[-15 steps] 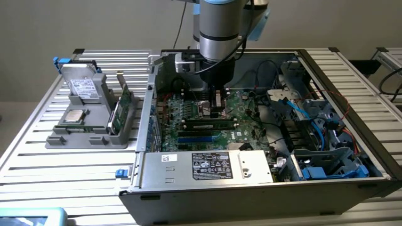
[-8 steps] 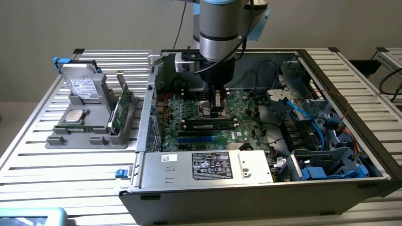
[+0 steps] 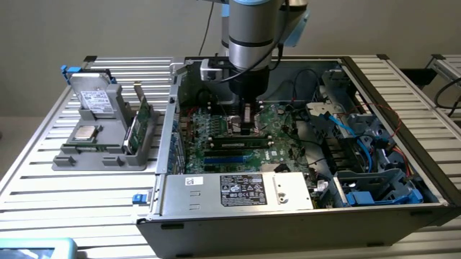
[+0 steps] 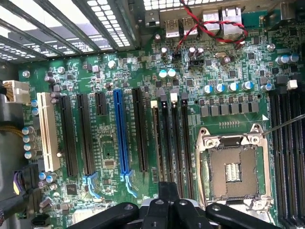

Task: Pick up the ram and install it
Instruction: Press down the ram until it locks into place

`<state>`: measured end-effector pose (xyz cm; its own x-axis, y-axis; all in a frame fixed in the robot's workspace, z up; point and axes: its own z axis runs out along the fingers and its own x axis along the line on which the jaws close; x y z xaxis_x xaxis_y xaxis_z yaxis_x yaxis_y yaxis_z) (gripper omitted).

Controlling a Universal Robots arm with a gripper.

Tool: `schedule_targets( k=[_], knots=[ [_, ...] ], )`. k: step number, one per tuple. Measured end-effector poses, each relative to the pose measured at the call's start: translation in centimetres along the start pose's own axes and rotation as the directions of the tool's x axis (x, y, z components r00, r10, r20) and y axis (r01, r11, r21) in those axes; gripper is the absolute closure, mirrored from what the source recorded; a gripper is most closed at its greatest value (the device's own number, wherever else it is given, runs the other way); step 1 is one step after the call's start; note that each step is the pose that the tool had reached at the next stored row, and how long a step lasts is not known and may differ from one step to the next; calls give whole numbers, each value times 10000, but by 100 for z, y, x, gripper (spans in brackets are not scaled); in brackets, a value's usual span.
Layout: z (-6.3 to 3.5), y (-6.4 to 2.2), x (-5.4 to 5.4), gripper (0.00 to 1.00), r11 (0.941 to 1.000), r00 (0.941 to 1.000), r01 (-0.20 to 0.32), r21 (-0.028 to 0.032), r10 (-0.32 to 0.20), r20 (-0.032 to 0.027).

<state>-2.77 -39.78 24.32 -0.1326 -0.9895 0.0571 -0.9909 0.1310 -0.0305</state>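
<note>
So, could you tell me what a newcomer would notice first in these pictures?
Probably the open computer case on the slatted table, with the arm's shut gripper lowered onto the green motherboard by the ram in its slot. A grey parts holder sits at the exterior view's left.

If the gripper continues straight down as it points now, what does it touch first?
Probably the ram seated in its motherboard slot: the shut gripper hangs directly above it, though the remaining gap is unclear.
</note>
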Motion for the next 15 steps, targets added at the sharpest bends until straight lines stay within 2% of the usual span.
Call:
schedule_targets(
  k=[4, 8, 12, 15],
  knots=[
    [0, 0, 0, 89, 9986, 9986, -534, -7, 534, -14],
    [0, 0, -1, 89, 9940, 9940, -1092, -27, 1092, -32],
    [0, 0, 0, 89, 9862, 9862, -1653, -52, 1653, -52],
    [0, 0, 0, 89, 9783, 9783, -2070, -71, 2070, -67]
  ],
)
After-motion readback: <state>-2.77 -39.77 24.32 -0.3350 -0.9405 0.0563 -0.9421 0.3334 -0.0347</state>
